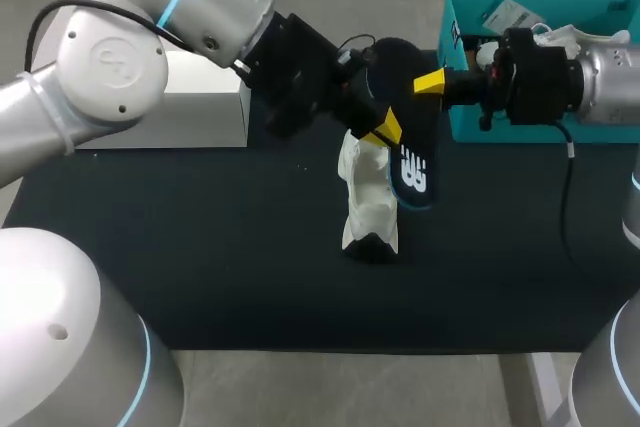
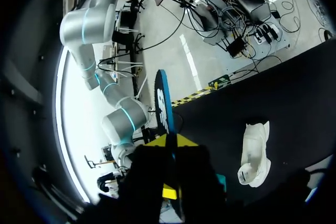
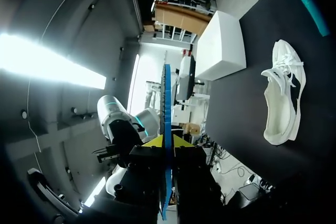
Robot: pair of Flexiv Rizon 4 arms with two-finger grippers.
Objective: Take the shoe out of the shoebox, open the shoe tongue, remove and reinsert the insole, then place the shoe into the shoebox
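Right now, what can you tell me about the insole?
The insole is thin, flat and dark, with a blue rim and white print on one face. It looks like foam. It is out of the white shoe, held roughly flat in the air above the black table. The left jaws and right jaws both pinch it, one from each side.

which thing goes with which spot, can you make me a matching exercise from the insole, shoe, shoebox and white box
Things:
1. insole
2. white shoe
3. teal shoebox
4. white box

Places:
A. far right of the table, by the right arm
B. gripped by both the left gripper and the right gripper
C. lying on the black table, near the middle
D. far left of the table, by the left arm

Pairs: 1-B, 2-C, 3-A, 4-D
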